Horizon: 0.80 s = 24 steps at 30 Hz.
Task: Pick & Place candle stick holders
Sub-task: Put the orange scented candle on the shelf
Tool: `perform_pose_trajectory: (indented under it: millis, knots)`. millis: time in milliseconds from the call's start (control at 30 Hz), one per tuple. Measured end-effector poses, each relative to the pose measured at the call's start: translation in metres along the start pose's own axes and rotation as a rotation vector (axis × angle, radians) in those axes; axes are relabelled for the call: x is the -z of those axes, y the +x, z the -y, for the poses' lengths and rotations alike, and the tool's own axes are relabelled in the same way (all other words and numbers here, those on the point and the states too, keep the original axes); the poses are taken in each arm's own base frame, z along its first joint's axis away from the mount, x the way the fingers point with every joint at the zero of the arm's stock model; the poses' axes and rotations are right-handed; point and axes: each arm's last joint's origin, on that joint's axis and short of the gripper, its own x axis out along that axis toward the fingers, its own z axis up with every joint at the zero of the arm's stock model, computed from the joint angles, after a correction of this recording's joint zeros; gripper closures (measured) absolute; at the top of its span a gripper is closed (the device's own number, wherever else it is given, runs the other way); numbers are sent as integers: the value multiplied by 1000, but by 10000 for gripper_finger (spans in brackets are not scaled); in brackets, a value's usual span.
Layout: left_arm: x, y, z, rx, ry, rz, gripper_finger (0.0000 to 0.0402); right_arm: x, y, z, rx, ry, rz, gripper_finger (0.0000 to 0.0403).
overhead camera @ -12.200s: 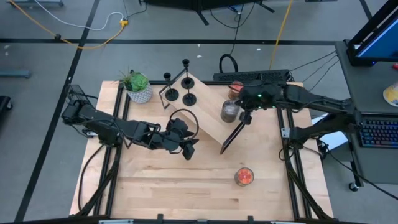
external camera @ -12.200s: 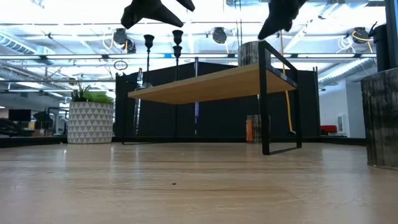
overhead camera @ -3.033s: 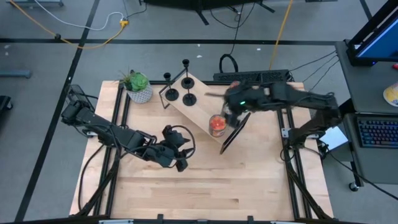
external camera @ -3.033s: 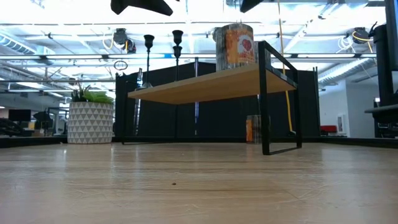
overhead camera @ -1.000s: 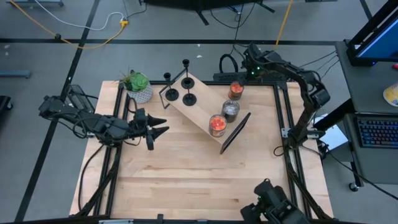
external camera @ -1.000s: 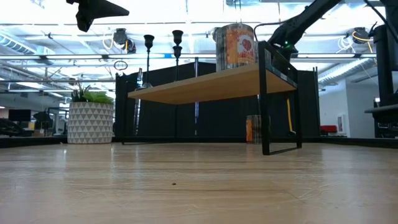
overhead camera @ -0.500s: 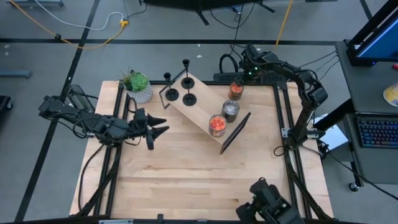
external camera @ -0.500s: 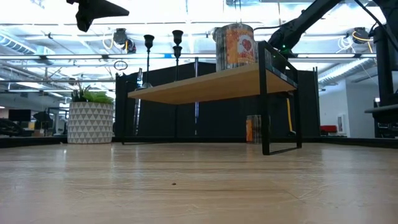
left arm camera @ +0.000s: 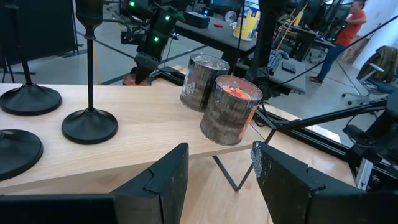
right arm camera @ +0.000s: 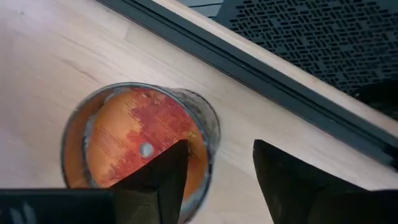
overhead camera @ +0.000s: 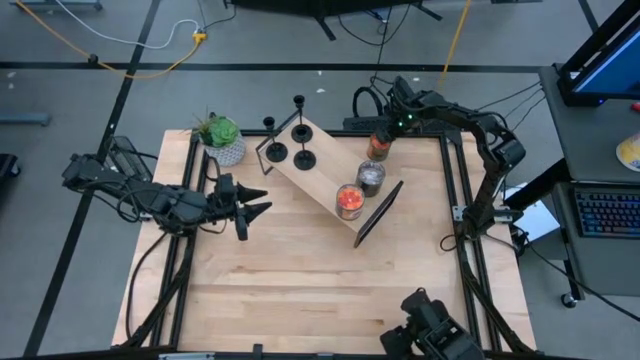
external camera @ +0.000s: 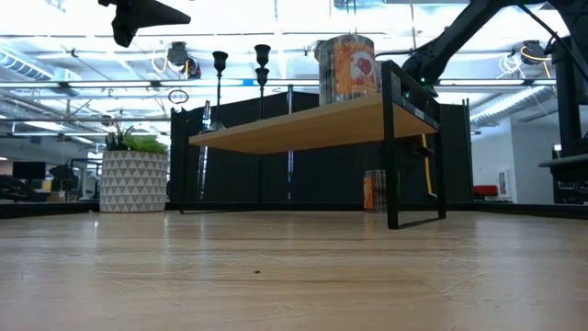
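The left gripper [overhead camera: 258,205] hangs above the table [overhead camera: 300,290], its jaws spread with nothing between them, pointing toward the shelf [overhead camera: 325,185]. Ahead of those jaws, at the shelf's near end, stand the three holders: one [left arm camera: 91,118] closest to the jaws, one [left arm camera: 30,96] beyond it, and one [left arm camera: 15,149] beside it, showing only its base in the left wrist view. Farther along the shelf from the jaws sit two jar candles, an orange one [left arm camera: 231,111] and a grey one [left arm camera: 202,73], touching or nearly so. A plant pot [overhead camera: 222,141] stands on the table just beside the shelf's holder end. The right gripper [overhead camera: 392,112] is at the table's far edge, jaws parted, straight above a third jar candle [right arm camera: 140,146] that lies below and slightly to one side of the gap, not gripped.
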Motion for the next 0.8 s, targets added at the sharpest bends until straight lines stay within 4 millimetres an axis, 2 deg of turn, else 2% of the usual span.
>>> perform_pose_trajectory:
  millis: [167, 533, 800]
  knots:
    - [0, 0, 0, 0, 0, 0, 218, 2, 2, 0, 3, 3, -5, 260]
    - [0, 0, 0, 0, 0, 0, 218, 1, 2, -1, 65, -7, 16, 389]
    - [0, 0, 0, 0, 1, -1, 218, 2, -2, -7, 151, -27, 32, 400]
